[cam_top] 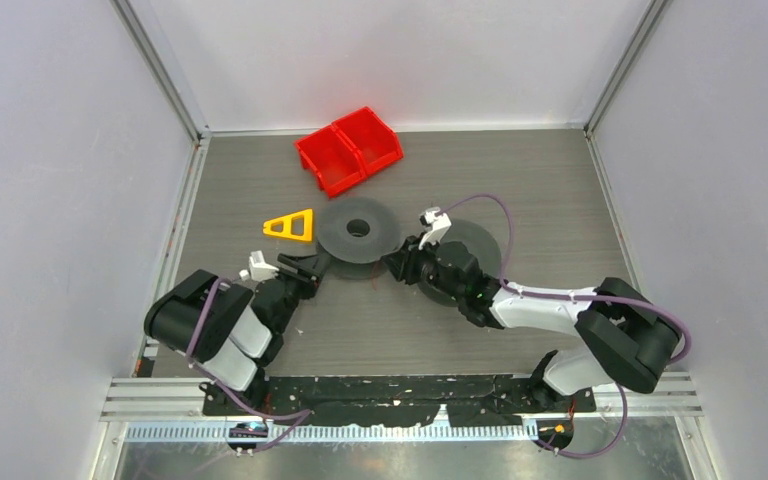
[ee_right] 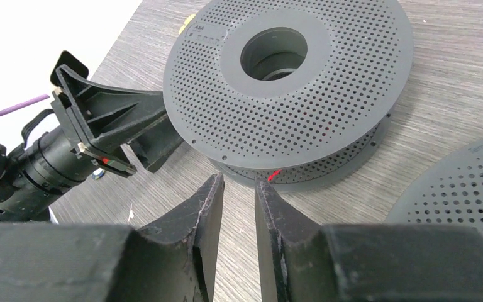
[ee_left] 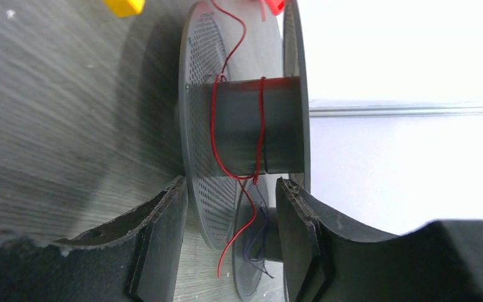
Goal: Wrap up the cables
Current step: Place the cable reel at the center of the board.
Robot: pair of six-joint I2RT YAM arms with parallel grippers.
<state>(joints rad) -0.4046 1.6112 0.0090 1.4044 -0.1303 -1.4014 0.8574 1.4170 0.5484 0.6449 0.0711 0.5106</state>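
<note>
While lying flat on the grey tabletop (cam_top: 520, 180), a large dark perforated spool (ee_right: 289, 82) is carrying a thin red cable (ee_left: 214, 126), looping loosely around its core with an end trailing off. The left fingers (ee_left: 163, 233) are standing wide apart, straddling the spool's rim. The right fingers (ee_right: 204, 220) are hovering slightly parted, gripping nothing, just beside the rim.
</note>
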